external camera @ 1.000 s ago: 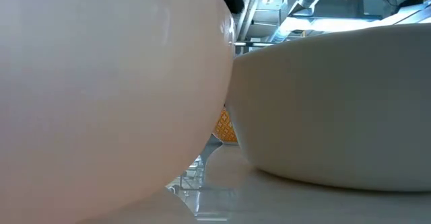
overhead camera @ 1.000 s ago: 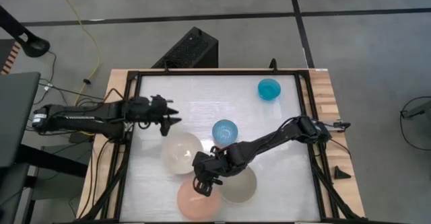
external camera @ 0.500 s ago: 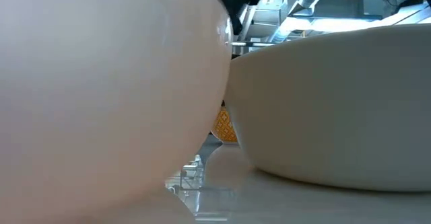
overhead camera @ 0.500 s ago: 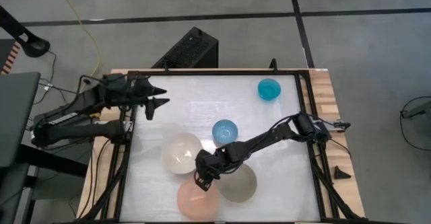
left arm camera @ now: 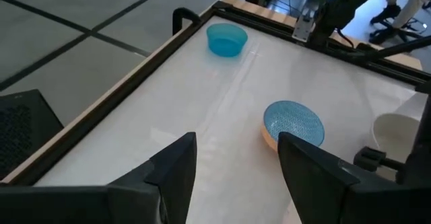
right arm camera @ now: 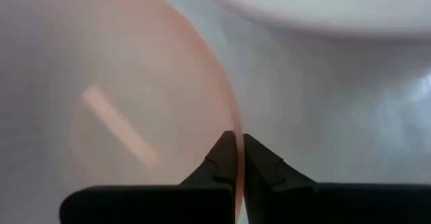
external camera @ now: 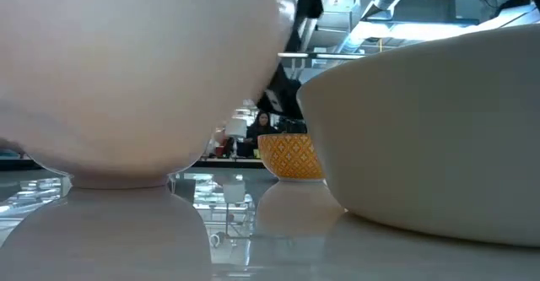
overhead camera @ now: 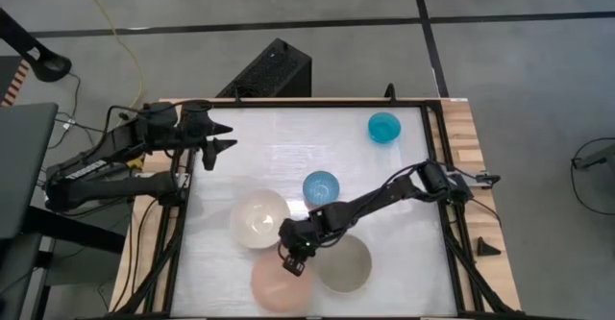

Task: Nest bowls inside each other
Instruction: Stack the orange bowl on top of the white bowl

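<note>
You have the pink bowl [overhead camera: 279, 282] tilted beside the grey-beige bowl [overhead camera: 346, 264] and cream-white bowl [overhead camera: 258, 217]. Blue bowl [overhead camera: 321, 186] and teal bowl [overhead camera: 383, 127] sit upright, apart.

Pink bowl [overhead camera: 277, 283]; cream-white bowl [overhead camera: 258, 218]; grey-beige bowl [overhead camera: 346, 265]; blue bowl [overhead camera: 320, 186], dotted texture inside, orange lattice outside; teal bowl [overhead camera: 383, 127]; table [overhead camera: 288, 147] white.

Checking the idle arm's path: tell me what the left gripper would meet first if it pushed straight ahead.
Probably the blue bowl, nearest ahead of the open left gripper; it may stop on the table first, as depth is unclear.
</note>
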